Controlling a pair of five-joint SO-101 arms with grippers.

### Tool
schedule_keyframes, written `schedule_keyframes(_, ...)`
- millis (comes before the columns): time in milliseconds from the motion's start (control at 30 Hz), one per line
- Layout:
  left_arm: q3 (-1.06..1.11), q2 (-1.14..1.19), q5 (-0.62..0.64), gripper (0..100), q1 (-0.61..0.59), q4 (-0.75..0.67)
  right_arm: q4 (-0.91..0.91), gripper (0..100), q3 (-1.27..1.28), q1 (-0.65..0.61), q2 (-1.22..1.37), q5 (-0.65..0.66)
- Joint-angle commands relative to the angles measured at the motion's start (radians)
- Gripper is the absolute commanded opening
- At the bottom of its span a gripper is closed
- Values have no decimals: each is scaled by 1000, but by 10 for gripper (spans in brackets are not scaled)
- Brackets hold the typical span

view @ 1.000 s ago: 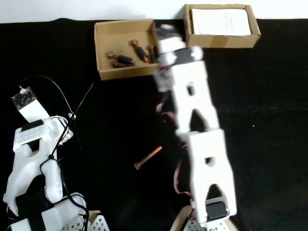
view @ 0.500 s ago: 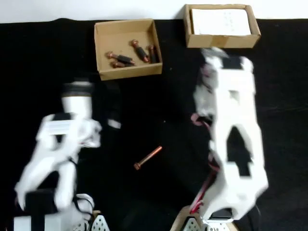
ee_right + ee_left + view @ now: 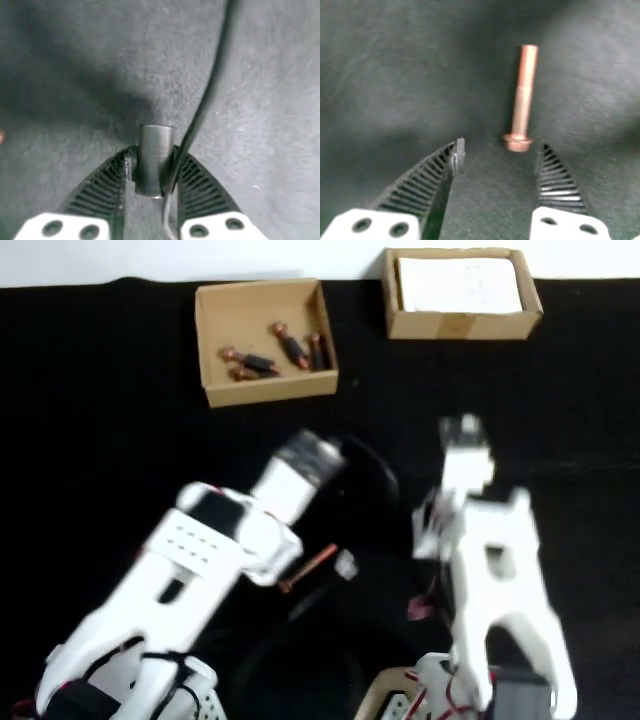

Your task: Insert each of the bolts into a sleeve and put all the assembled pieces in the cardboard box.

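A copper bolt [image 3: 309,567] lies on the black cloth in the middle of the table. My left arm [image 3: 215,540] stretches over from the front left and ends beside it. In the left wrist view my left gripper [image 3: 501,151] is open, and the bolt [image 3: 522,95] lies just past the fingertips, head nearest them. My right gripper [image 3: 154,159] is shut on a short black sleeve [image 3: 156,142], held above the cloth. The right arm [image 3: 490,560] stands right of the bolt. At the back, the cardboard box [image 3: 225,302] holds several assembled bolts.
A second cardboard box [image 3: 455,325] with a white sheet in it stands at the back right. A black cable [image 3: 212,85] runs past the held sleeve, and a cable loops on the cloth by the left arm [image 3: 370,475].
The left arm has swung from the far left to the middle, over the bolt. The right arm has drawn back from the cardboard box toward the right front.
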Motion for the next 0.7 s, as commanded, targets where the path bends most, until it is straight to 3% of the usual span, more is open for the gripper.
schedule_keyframes(0,-61,77,-2,245,33,3,-143,6,104,25,-53,-207)
schedule_keyframes(100,-104,199,0,245,33,0,-266,6,174,35,-53,-301)
schedule_keyframes(333,-159,363,2,245,113,12,-633,6,378,35,-62,-377)
schedule_keyframes(667,-168,524,54,213,-24,-150,-645,6,394,35,-64,-376)
